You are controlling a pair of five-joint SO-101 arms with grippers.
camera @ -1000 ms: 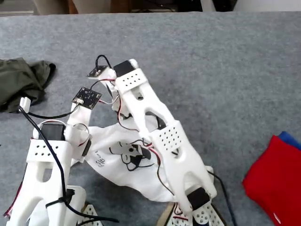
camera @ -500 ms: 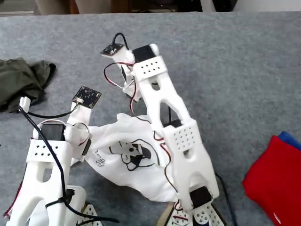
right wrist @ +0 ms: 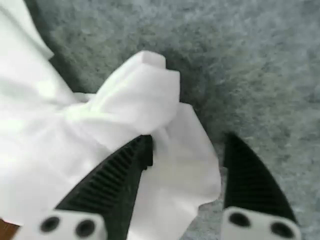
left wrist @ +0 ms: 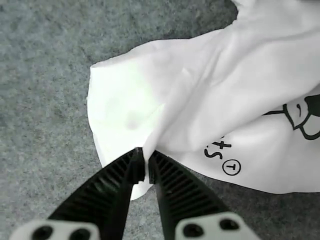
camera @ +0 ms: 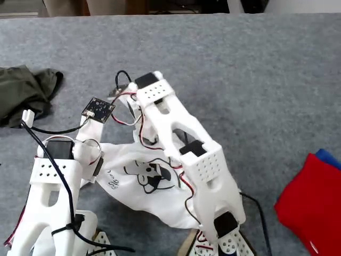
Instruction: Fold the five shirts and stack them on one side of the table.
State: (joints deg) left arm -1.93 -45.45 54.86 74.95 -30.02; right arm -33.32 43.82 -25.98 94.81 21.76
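Note:
A white shirt (camera: 144,178) with a dog print lies crumpled on the grey table near the front, between the two arms. My left gripper (left wrist: 146,164) is shut on a fold at the shirt's (left wrist: 215,95) edge, close to its small printed lettering. My right gripper (right wrist: 187,150) stands open over a bunched corner of the white shirt (right wrist: 145,90), one finger on the cloth and the other over bare table. The right arm (camera: 181,144) reaches across the shirt's far side and hides that part of it in the high view.
A dark green shirt (camera: 24,93) lies bunched at the far left edge. A folded red shirt (camera: 314,202) sits at the right edge, with a blue one (camera: 327,156) showing beneath it. Grey table (camera: 256,69) stretches behind and to the right.
The right arm swung away toward the table's back, then came back down over the white shirt's far edge. The left arm kept still, holding its fold.

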